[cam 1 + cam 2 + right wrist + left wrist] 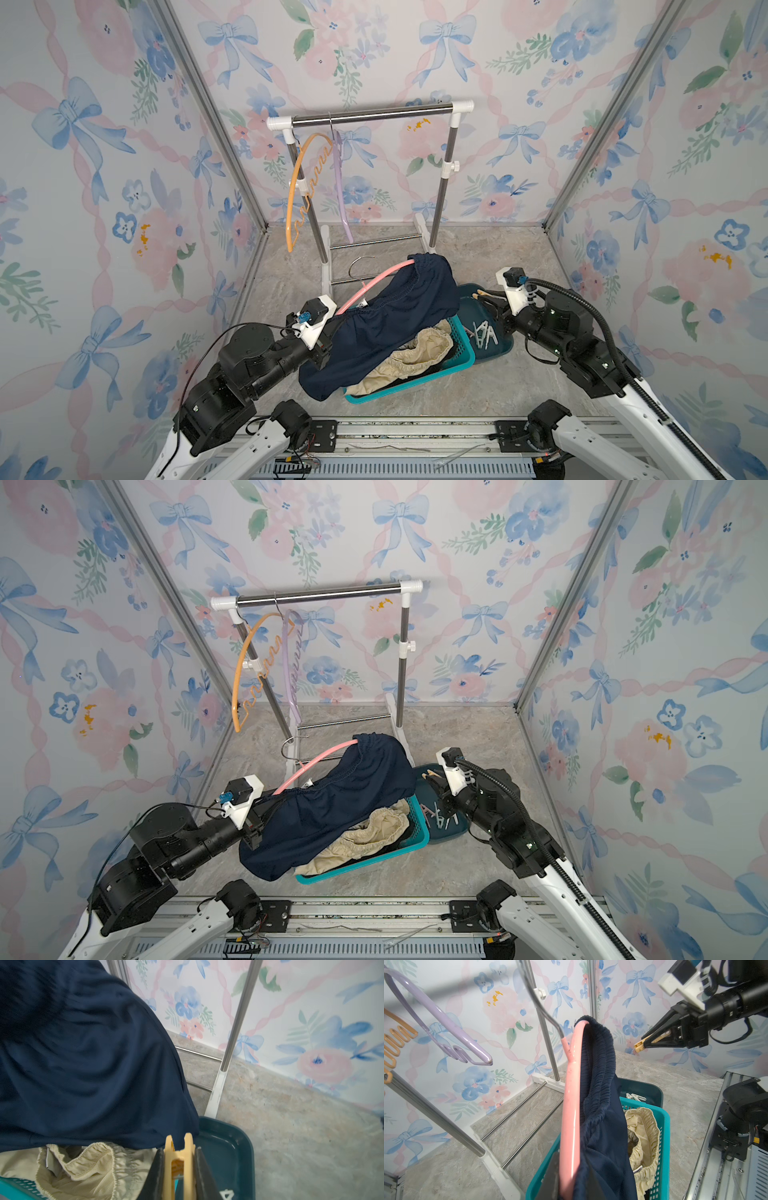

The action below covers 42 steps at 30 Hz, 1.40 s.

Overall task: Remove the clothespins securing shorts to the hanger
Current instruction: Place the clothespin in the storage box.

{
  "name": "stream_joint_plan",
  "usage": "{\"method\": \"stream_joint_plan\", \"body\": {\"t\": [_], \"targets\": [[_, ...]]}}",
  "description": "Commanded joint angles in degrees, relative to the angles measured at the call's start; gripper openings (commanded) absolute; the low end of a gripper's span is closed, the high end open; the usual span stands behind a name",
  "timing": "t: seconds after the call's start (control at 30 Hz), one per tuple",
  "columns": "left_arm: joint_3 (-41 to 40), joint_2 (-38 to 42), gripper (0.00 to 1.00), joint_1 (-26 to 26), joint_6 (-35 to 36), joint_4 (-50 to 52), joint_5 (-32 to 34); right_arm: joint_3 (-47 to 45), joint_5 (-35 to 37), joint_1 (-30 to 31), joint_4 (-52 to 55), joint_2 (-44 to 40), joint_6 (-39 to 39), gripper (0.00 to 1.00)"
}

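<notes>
Navy shorts [386, 324] drape over a pink hanger [386, 272], which is held tilted above the teal basket [415, 384]. My left gripper [571, 1167] is shut on the hanger's lower arm [571, 1105], with navy fabric [602, 1105] against one finger; in both top views the shorts hide its tips. My right gripper [179, 1151] is shut on a light orange clothespin [178, 1157], held over the dark teal tray [228, 1142] clear of the shorts. More clothespins [484, 332] lie in that tray. I see no clothespin on the hanger's visible part.
Cream shorts [419, 349] lie in the basket under the navy pair. Behind stands a small clothes rack [374, 113] carrying an orange hanger [297, 183] and a purple hanger [340, 183]. Its foot bars lie just beyond the basket. Flowered walls close three sides.
</notes>
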<state>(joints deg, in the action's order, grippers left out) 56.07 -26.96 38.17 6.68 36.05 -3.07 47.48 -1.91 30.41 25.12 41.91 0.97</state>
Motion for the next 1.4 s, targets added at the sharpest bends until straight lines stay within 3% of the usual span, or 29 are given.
{"method": "stream_joint_plan", "body": {"t": [0.0, 0.33, 0.47, 0.9, 1.0, 1.07, 1.17, 1.37], "targets": [[2.6, 0.5, 0.00, -0.2, 1.4, -6.3, -1.3, -3.6, 5.1, -0.4, 2.6, 0.9, 9.6, 0.00], [2.2, 0.4, 0.00, -0.2, 2.0, -6.3, -1.0, -10.4, 7.3, -2.5, 1.3, 4.9, 21.4, 0.02], [2.2, 0.4, 0.00, -0.2, 2.4, -6.3, -0.4, -9.9, 7.3, -2.8, 2.1, 10.9, 22.7, 0.09], [1.1, 0.9, 0.00, -0.2, 3.6, -6.1, -0.6, -6.5, 10.6, -3.5, -0.7, 26.1, 22.1, 0.18], [0.9, 0.9, 0.00, -0.2, 4.1, -6.1, -1.0, -6.2, 10.1, -4.9, -1.4, 28.1, 22.1, 0.32], [0.8, 0.8, 0.00, -0.2, 4.4, -6.0, -1.6, -5.5, 9.6, -5.3, -1.0, 28.7, 21.8, 0.47], [0.9, 0.6, 0.00, -0.2, 5.3, -6.1, -3.5, -4.6, 9.4, -5.3, 0.2, 27.9, 21.6, 0.62], [1.5, -1.8, 0.00, -0.2, 6.4, -6.1, -5.5, -4.1, 8.4, -5.2, 3.6, 20.6, 21.4, 0.66]]}}
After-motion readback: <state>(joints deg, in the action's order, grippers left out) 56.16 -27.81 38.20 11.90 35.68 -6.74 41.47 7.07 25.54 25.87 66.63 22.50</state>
